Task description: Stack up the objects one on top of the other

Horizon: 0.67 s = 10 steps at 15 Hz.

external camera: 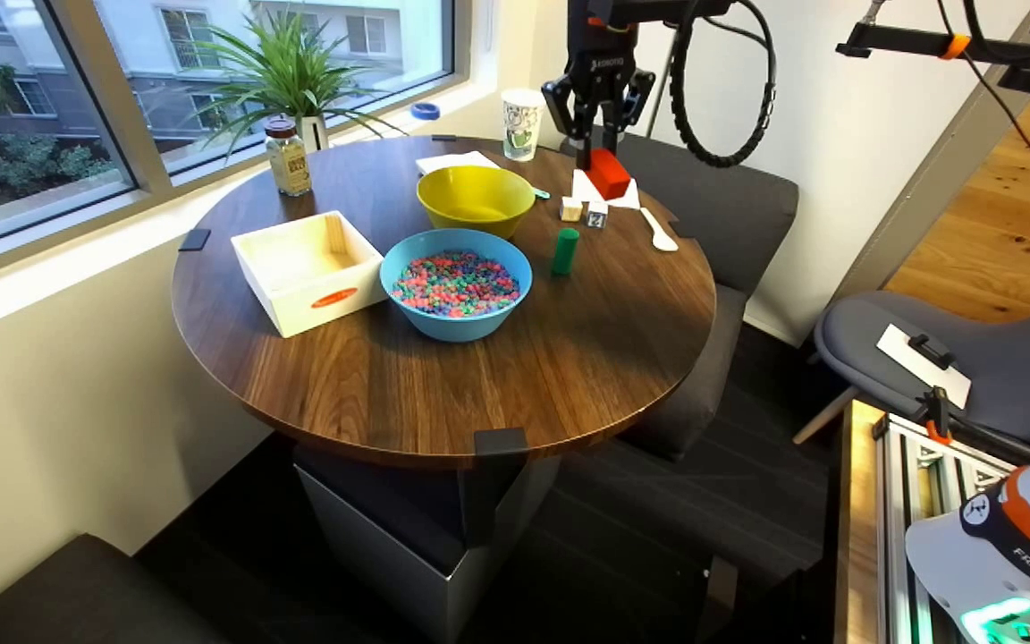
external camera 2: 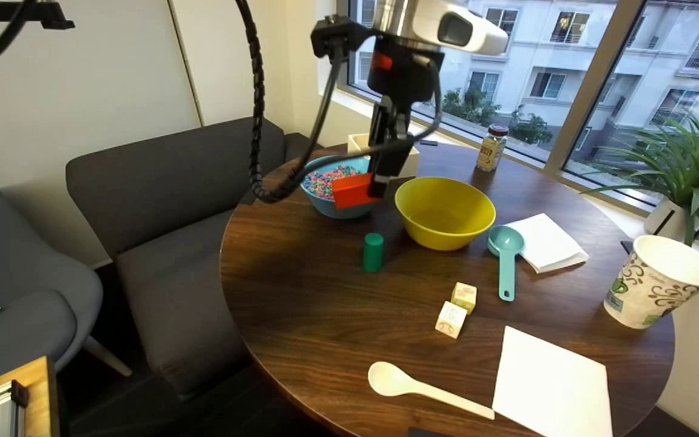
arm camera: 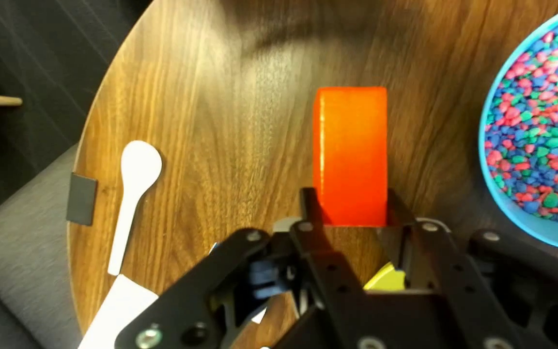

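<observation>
"What has the end effector (arm camera: 350,208) got?"

"It's clamped on one end of the red block (arm camera: 351,150), and the rest of the block juts up the middle of the wrist view, apparently clear of the bench (external camera: 515,394)."

"So what could spoil the stack?"

"Leverage, I'd guess — with the hold so far to one end, the block may twist as it touches down. It probably belongs on the green cylinder (external camera 2: 372,252), upright near the centre of the frame in an exterior view. That top is narrow and round; land off-centre and the cylinder could topple and roll. I can't find it in the wrist view, so lining up from there looks risky."

"Anything in the way?"

"In an exterior view the blue bowl (external camera: 455,329) of coloured bits (external camera: 457,284) sits mid-frame, just left of the cylinder, with the yellow bowl (external camera: 477,204) just above the blue one — a low sideways approach might clip a rim. The black cable (external camera 2: 257,121) loops down upper left of centre in an exterior view and could snag."

"And beyond?"

"In an exterior view, letter cubes (external camera 2: 451,319) lower right of centre, a white spoon (external camera 2: 428,389) at the bottom, a paper cup (external camera 2: 659,282) far right."
</observation>
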Each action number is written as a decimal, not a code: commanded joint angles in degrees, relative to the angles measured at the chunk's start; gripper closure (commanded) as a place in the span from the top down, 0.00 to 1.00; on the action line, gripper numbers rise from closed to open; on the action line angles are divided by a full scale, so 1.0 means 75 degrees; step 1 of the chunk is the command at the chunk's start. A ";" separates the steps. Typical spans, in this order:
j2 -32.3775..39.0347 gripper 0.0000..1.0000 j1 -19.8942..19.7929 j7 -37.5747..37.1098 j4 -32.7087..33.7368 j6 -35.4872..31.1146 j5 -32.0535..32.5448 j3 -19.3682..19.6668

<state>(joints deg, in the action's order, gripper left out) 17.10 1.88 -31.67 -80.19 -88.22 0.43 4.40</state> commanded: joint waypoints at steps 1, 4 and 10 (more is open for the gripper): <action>-0.0478 0.08 0.0647 -0.0881 -0.0435 0.0137 0.1455 -0.0094; -0.0645 0.08 0.1000 -0.1626 -0.0728 -0.0037 0.2679 -0.0242; -0.0436 0.33 0.1059 -0.1973 -0.0558 0.0126 0.3427 -0.0515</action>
<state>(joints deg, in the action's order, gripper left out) 13.73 10.45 -46.39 -84.66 -87.57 25.98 1.33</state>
